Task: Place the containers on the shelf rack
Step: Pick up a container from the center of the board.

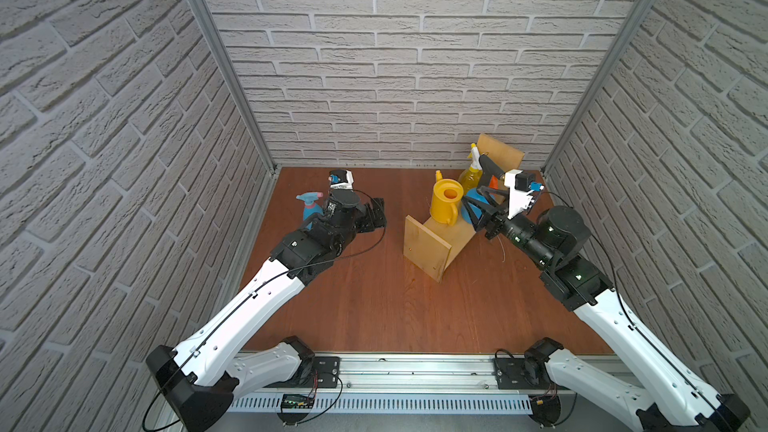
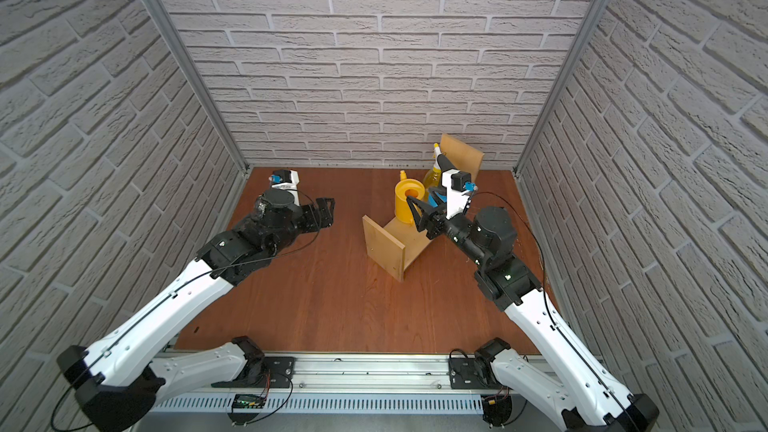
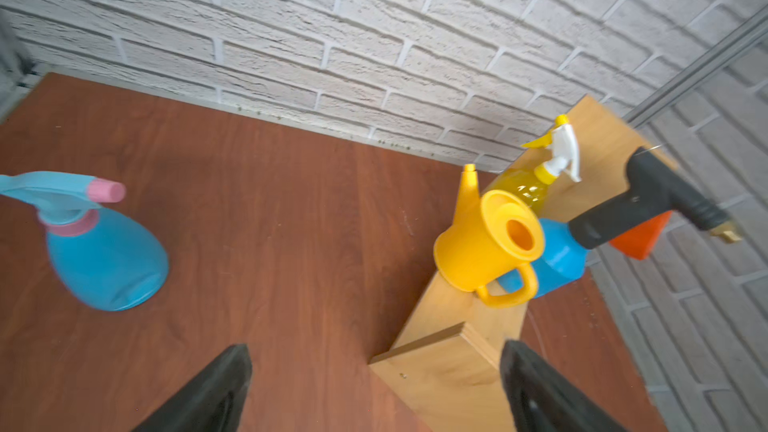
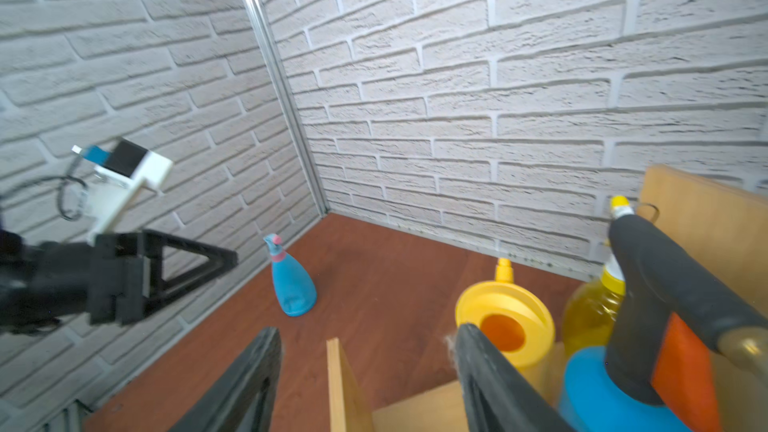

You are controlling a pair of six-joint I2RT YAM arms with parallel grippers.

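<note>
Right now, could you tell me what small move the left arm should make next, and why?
Probably swing the left gripper toward the light-blue spray bottle and bring its open jaws around the neck. That bottle stands upright on the table, off the shelf rack, while the watering can, yellow spray bottle and blue pressure sprayer already stand on it.

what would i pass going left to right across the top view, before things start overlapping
light-blue spray bottle → left hand → yellow watering can; what lies further right overlaps too much to order
</note>
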